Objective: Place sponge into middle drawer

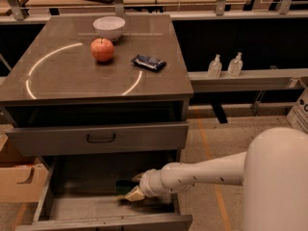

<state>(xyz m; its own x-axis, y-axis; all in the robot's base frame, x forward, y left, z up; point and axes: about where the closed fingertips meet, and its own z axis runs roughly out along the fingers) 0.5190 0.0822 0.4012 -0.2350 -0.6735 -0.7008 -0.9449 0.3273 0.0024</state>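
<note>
The middle drawer [62, 208] is pulled open below the cabinet, showing a bare grey floor and side rails. The sponge [124, 187], dark green with a pale yellow part, is inside it near the right rear of the floor. My gripper [134, 186] reaches into the drawer from the right on a white arm, and its pale fingertips are right against the sponge. I cannot tell whether the sponge rests on the floor or is held just above it.
Above is a shut grey drawer with a black handle [100, 138]. The cabinet top holds a red apple [102, 49], a white bowl [109, 27] and a dark snack packet [148, 62]. A cardboard box [19, 182] stands left. Two bottles [225, 65] stand on a shelf right.
</note>
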